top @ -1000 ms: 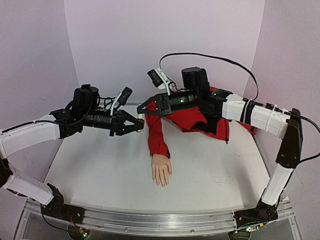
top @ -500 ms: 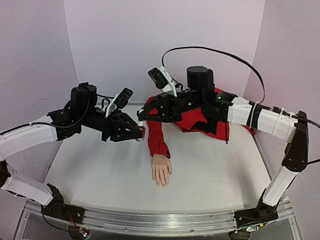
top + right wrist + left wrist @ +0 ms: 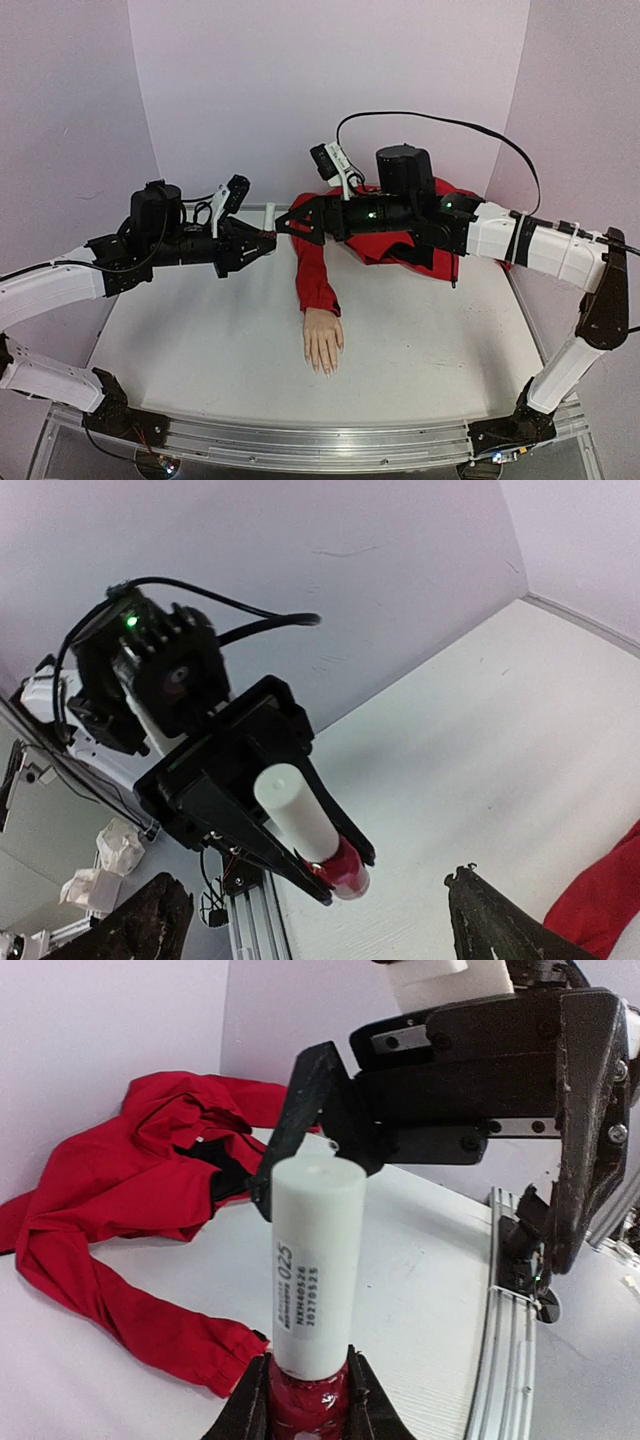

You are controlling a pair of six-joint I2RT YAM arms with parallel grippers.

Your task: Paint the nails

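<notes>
The pale mannequin hand [image 3: 323,340] lies flat on the table at the end of a red sleeve [image 3: 314,268]. Its nails [image 3: 325,368] point toward the near edge and are too small to tell their colour. My left gripper [image 3: 264,240] hovers left of the sleeve, shut on a dark-red polish bottle [image 3: 308,1400]. The bottle's white cap [image 3: 318,1260] is on and points up beside my right gripper [image 3: 287,222]. That gripper is open and faces the cap, its fingers [image 3: 150,920] spread wide on either side and touching nothing.
A crumpled red jacket [image 3: 400,240] lies at the back of the white table [image 3: 200,340] under my right arm. Lilac walls [image 3: 230,90] close in the back and sides. An aluminium rail [image 3: 300,445] runs along the near edge.
My right gripper has opened and let go of the white cap. The two grippers have drawn slightly apart, the left one pulling back to the left with the capped bottle.
</notes>
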